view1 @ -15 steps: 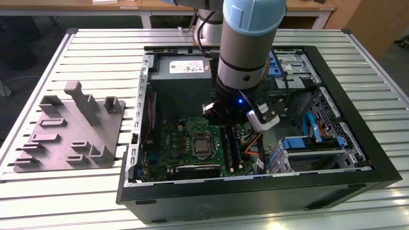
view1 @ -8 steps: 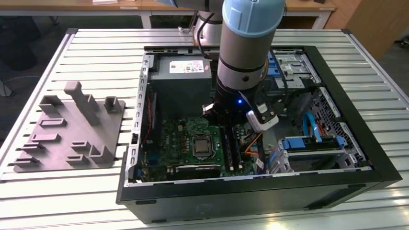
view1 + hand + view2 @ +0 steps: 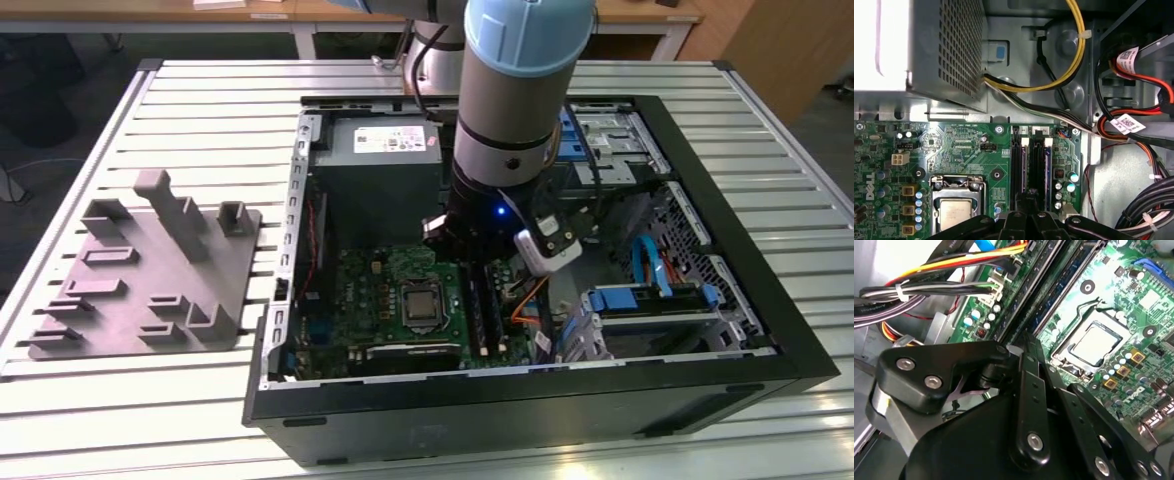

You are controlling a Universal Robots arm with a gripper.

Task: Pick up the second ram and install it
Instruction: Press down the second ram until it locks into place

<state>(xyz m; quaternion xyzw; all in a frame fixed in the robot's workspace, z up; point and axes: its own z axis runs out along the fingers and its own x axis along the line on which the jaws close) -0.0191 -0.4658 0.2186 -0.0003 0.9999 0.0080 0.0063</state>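
Open computer case [image 3: 747, 330] on slatted desk [image 3: 174, 400], arm lowered inside. Gripper [image 3: 1030, 197] poised directly over memory slots beside processor socket [image 3: 955, 210] on green motherboard [image 3: 954, 150]. Fingers' state: cannot tell. Second ram [image 3: 1038, 167] seated upright in slot, just beside first stick [image 3: 1021, 167], in first wrist view. Grey stepped fixture [image 3: 147, 280] on desk at exterior view's left, well apart from case.

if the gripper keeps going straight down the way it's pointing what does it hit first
Most likely the memory slots on the green motherboard, between the processor socket and the cable bundle. The gripper sits right over them, though the gap is hard to judge.
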